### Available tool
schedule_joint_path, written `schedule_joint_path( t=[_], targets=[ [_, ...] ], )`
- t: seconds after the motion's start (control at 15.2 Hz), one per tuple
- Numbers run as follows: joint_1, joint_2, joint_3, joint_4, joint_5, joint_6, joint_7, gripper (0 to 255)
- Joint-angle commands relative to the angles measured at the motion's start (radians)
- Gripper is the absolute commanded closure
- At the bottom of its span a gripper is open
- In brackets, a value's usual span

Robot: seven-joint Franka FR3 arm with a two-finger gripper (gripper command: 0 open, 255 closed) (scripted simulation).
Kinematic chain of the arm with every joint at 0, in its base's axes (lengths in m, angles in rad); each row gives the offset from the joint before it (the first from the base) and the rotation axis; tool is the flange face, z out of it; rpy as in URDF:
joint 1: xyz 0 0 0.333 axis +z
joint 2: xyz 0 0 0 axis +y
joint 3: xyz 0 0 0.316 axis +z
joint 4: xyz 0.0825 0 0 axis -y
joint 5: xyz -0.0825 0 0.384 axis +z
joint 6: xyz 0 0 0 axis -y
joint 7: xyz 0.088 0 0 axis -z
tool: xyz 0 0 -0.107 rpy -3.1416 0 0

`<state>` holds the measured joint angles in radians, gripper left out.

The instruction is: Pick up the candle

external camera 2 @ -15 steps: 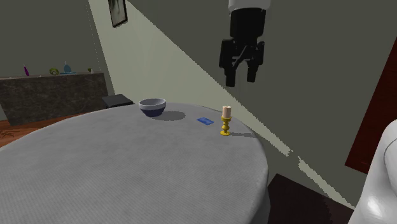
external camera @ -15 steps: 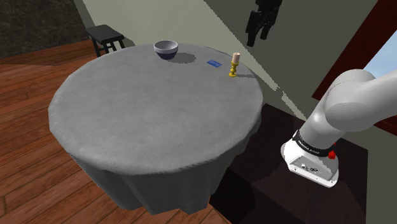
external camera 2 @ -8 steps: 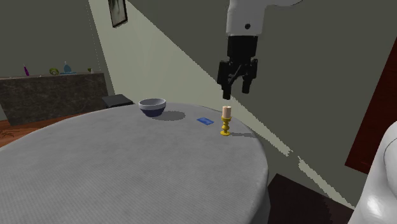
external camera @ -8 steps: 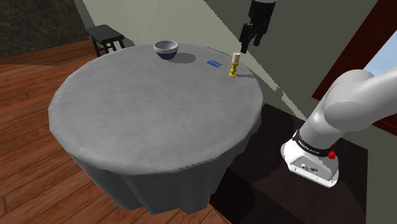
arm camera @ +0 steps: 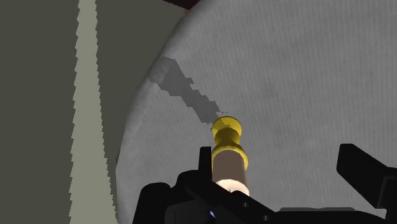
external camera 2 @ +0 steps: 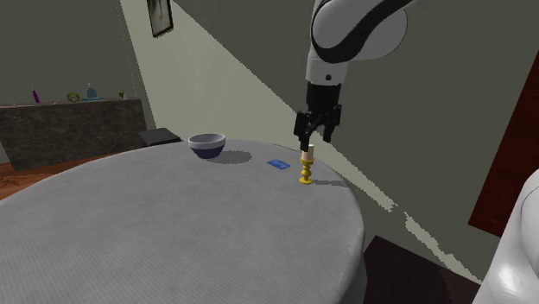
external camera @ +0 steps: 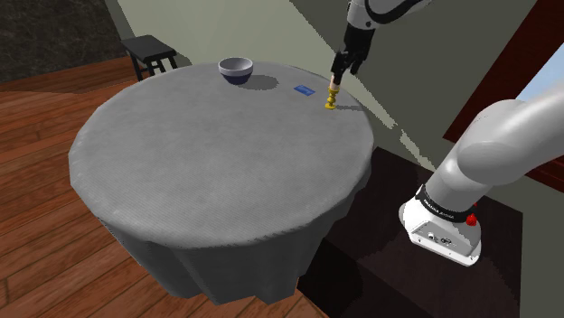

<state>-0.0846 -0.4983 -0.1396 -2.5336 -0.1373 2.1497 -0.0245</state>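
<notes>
**Gripper down at the candle, not yet closed**

The gripper [external camera: 341, 72] has dropped from well above the table [external camera: 181, 172] to the top of the candle [external camera: 332, 94], which stands upright near the far edge beside a blue card [external camera: 304, 89]. The jaws are apart, with the candle just beside one finger [arm camera: 205, 159] (wide gap to the other), so centring and closing probably remain.
</notes>
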Motion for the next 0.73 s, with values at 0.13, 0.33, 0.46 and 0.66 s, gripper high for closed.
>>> schedule_joint_path(
  t=[0.13,0.33,0.46,0.66],
  targets=[
    [-0.02,0.122,-0.04,0.019,-0.02,0.14,-0.028,0],
    [-0.021,0.142,-0.043,-0.005,-0.022,0.185,-0.026,0],
    [-0.021,0.158,-0.046,-0.021,-0.024,0.216,-0.024,0],
    [-0.022,0.179,-0.048,-0.039,-0.026,0.256,-0.023,0]
  ],
)
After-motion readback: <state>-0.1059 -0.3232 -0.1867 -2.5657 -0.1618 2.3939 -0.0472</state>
